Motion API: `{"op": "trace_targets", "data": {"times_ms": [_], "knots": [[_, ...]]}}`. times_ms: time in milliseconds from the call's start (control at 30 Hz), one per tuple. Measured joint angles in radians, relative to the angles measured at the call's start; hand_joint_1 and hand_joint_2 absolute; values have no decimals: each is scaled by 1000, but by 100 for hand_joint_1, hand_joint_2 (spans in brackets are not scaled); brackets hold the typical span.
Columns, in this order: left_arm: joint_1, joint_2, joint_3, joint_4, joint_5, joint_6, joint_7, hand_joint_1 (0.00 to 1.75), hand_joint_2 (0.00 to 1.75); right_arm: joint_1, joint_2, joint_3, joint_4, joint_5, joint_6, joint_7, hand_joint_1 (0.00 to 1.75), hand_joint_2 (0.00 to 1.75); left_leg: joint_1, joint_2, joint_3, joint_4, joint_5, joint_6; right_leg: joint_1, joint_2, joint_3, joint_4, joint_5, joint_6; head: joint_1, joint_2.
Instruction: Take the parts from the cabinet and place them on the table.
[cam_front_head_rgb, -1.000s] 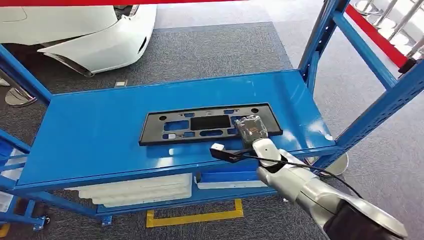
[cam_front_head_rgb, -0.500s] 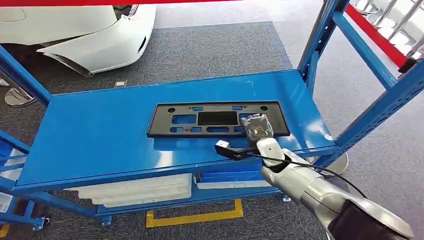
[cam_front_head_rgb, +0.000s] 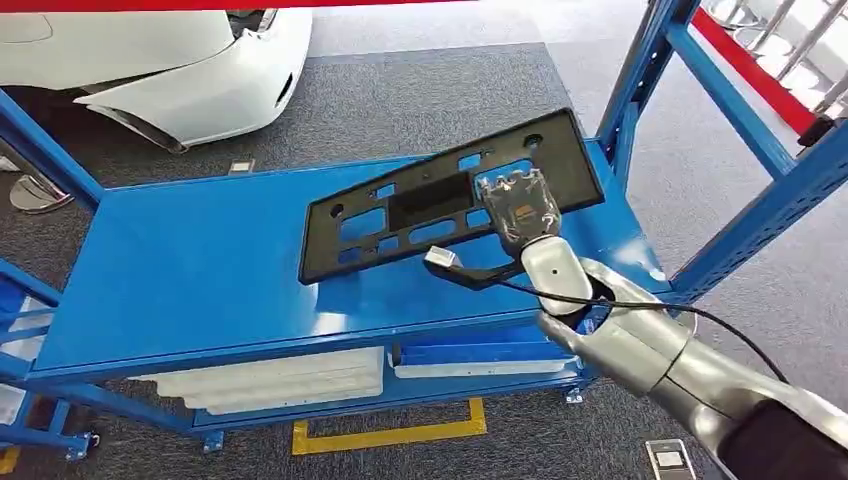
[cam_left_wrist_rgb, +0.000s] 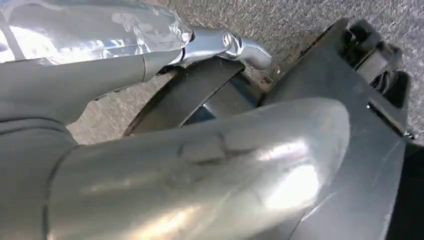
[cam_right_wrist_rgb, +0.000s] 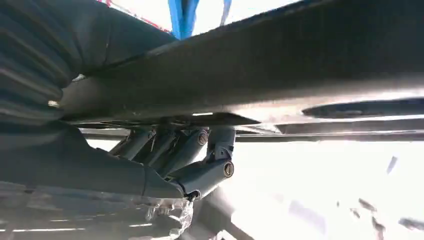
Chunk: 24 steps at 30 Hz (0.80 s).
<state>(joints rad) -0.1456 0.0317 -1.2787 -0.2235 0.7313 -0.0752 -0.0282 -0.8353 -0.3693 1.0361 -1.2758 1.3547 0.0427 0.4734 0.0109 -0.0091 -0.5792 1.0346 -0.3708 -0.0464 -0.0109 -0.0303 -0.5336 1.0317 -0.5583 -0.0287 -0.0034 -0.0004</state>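
One black plate frame (cam_front_head_rgb: 450, 195) is tilting above the blue shelf (cam_front_head_rgb: 200, 270), its right end gripped by the right hand (cam_front_head_rgb: 518, 208). It looks stiff and light; the end-grip is probably leaving its far-left end resting on the shelf.

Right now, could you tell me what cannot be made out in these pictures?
- Right hand grip: head view, the plate hides its thumb.
- Left hand: left wrist view, too close and blurred to tell whether it is open or closed.
- Lower shelf parts: the top shelf partly covers them.
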Motion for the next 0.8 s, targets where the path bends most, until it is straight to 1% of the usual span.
{"op": "trace_targets", "data": {"times_ms": [67,100,200,300,433,533,600,800], "knots": [[-13,0,0,0,-8,-19,11,0,0,-7,-8,-1,-62,16,2,-5,175,175,0,0,0,0,0,0,0,1,0,0,0,0,-1,0],[-22,0,0,0,-14,-31,24,0,175,-9,-10,-1,-91,23,3,-8,175,175,0,0,0,0,0,0,0,0,0,0,0,0,-2,0],[-49,0,-1,-8,-29,-53,46,0,175,-12,-21,-1,-175,36,10,-13,175,175,1,-1,0,0,1,0,1,-1,0,0,0,0,-2,0],[-57,0,-2,-14,-39,-62,51,0,175,-12,-30,-1,-230,32,16,-11,175,175,1,0,0,0,1,0,1,0,0,0,0,0,-3,0],[-58,0,-5,-19,-49,-77,50,0,175,-5,-43,-3,-306,-8,20,-3,175,175,0,0,0,0,0,0,0,0,0,0,0,0,0,0],[-58,1,-5,-19,-49,-62,47,0,175,7,-44,-3,-330,-14,18,-3,175,175,0,0,0,0,0,0,0,0,0,0,0,0,-2,0],[-57,1,-5,-19,-49,-45,47,0,175,20,-44,-3,-345,-15,17,-4,175,175,0,0,-1,0,0,0,0,-1,0,0,0,0,0,0],[-57,1,-5,-19,-59,-31,44,0,175,32,-44,-3,-374,-16,15,-3,175,175,0,0,0,0,0,0,0,0,0,0,0,0,-2,0]]}}
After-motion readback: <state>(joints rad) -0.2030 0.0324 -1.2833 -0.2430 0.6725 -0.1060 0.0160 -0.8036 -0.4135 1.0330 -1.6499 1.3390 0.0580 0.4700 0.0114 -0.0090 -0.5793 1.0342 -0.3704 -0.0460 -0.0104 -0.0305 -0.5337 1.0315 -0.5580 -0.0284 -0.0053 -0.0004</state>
